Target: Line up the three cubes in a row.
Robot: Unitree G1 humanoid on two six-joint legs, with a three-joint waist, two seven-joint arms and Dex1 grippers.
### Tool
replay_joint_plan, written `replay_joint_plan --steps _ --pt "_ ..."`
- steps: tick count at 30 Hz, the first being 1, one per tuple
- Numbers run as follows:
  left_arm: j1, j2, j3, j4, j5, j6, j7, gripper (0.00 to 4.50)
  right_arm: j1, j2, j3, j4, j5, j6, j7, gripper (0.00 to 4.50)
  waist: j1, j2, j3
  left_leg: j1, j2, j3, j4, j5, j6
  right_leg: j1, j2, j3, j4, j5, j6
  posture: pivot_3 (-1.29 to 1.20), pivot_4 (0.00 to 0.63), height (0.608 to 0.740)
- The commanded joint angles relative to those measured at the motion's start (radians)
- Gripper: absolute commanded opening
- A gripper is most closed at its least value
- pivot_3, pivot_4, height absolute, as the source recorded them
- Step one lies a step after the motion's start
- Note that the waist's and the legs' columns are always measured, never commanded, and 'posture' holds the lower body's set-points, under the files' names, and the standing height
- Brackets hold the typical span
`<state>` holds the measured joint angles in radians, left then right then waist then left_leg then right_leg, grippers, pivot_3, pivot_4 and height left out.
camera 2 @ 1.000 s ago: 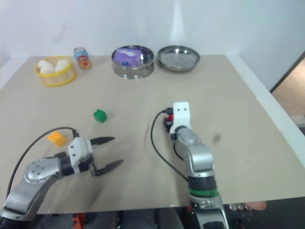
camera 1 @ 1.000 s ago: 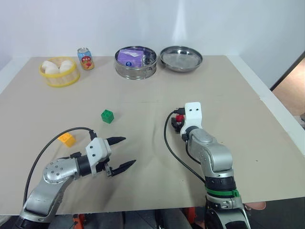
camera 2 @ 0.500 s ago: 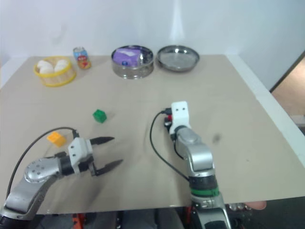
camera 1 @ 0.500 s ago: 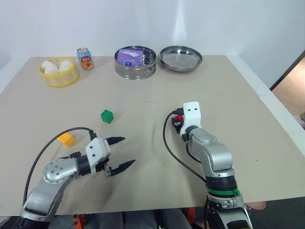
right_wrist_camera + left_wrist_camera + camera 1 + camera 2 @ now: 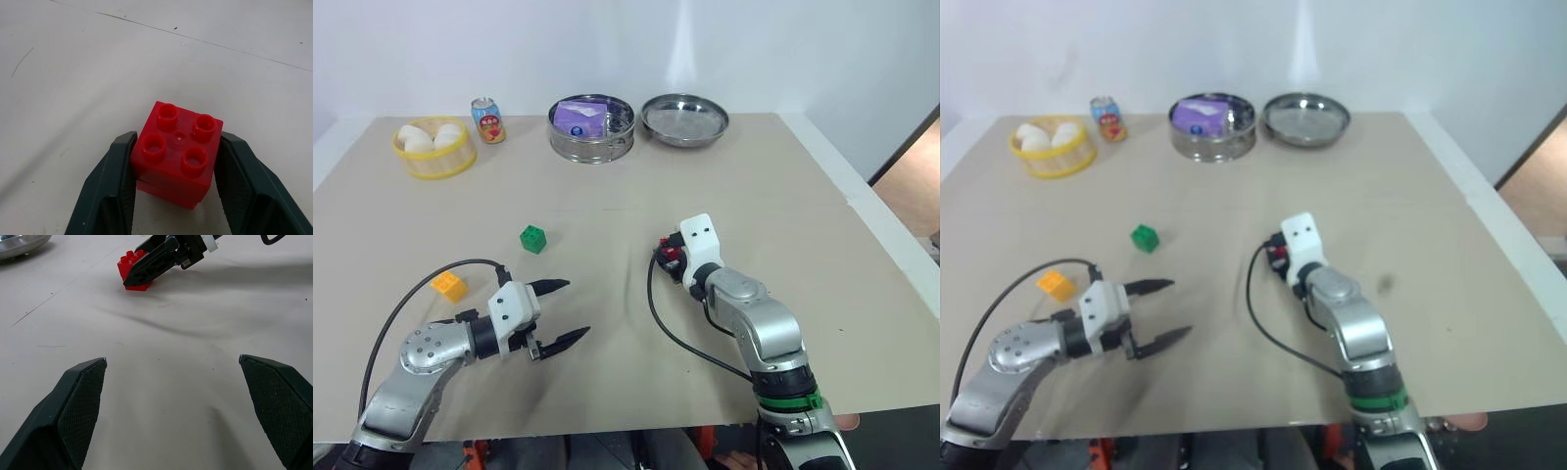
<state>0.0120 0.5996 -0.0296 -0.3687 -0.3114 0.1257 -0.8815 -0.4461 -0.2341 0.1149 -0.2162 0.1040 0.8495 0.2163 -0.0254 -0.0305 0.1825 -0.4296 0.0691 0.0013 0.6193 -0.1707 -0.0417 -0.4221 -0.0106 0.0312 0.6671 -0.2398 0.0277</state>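
Three cubes sat on the table (image 5: 803, 196), not in a row. My right gripper (image 5: 175, 161) had its fingers (image 5: 110, 191) clamped on either side of the red cube (image 5: 178, 152), studs up, near the table's middle. The green cube (image 5: 533, 238) stood well to its left, and the yellow cube (image 5: 449, 286) lay nearer me, further left still. My left gripper (image 5: 561, 313) hovered near the yellow cube with its fingers spread wide, holding nothing.
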Motion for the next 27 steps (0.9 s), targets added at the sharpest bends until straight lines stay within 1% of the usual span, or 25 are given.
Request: replay_joint_plan --steps 1,5,10,13,17,22,25,27 --pt "-0.004 0.005 0.005 -0.007 0.000 -0.023 -0.005 4.50 0.014 -0.003 0.013 -0.044 0.011 -0.006 0.028 1.72 0.000 0.000 0.000 0.000 0.000 0.000 0.000 0.000 0.000 0.000 0.000 0.000 0.000 0.000 0.000 0.00 0.150 0.740" --pt "-0.006 0.005 0.007 -0.003 -0.004 -0.023 -0.006 4.50 0.025 -0.022 0.016 -0.068 0.045 -0.005 0.095 1.72 0.000 0.000 0.000 0.000 0.000 0.000 0.000 0.000 0.000 0.000 0.000 0.000 0.000 0.000 0.000 0.00 0.150 0.740" --pt "0.004 0.013 0.022 -0.008 -0.043 -0.012 -0.032 4.50 0.012 -0.091 0.039 -0.127 0.153 -0.033 0.297 1.72 0.000 0.000 0.000 0.000 0.000 0.000 0.000 0.000 0.000 0.000 0.000 0.000 0.000 0.000 0.000 0.00 0.150 0.740" --pt "0.021 0.024 0.030 -0.020 -0.073 -0.002 -0.057 4.50 -0.013 -0.151 0.079 -0.135 0.203 -0.090 0.454 1.72 0.000 0.000 0.000 0.000 0.000 0.000 0.000 0.000 0.000 0.000 0.000 0.000 0.000 0.000 0.000 0.00 0.150 0.740" --pt "0.037 0.039 0.035 -0.032 -0.089 0.010 -0.072 4.50 -0.073 -0.220 0.137 -0.071 0.197 -0.172 0.602 1.72 0.000 0.000 0.000 0.000 0.000 0.000 0.000 0.000 0.000 0.000 0.000 0.000 0.000 0.000 0.000 0.00 0.150 0.740" --pt "0.076 0.053 0.046 -0.073 -0.111 0.029 -0.068 4.50 -0.168 -0.299 0.224 0.054 0.172 -0.341 0.851 1.72 0.000 0.000 0.000 0.000 0.000 0.000 0.000 0.000 0.000 0.000 0.000 0.000 0.000 0.000 0.000 0.00 0.150 0.740" --pt "0.102 0.063 0.052 -0.094 -0.125 0.050 -0.071 4.50 -0.221 -0.317 0.266 0.132 0.147 -0.440 0.959 1.72 0.000 0.000 0.000 0.000 0.000 0.000 0.000 0.000 0.000 0.000 0.000 0.000 0.000 0.000 -0.001 0.00 0.150 0.740" --pt "0.113 0.069 0.054 -0.105 -0.130 0.060 -0.072 4.50 -0.257 -0.305 0.278 0.194 0.136 -0.493 1.009 1.72 0.001 0.000 0.000 0.000 0.000 0.000 0.000 0.000 0.000 0.000 0.000 0.000 0.000 -0.001 -0.001 0.00 0.150 0.740"
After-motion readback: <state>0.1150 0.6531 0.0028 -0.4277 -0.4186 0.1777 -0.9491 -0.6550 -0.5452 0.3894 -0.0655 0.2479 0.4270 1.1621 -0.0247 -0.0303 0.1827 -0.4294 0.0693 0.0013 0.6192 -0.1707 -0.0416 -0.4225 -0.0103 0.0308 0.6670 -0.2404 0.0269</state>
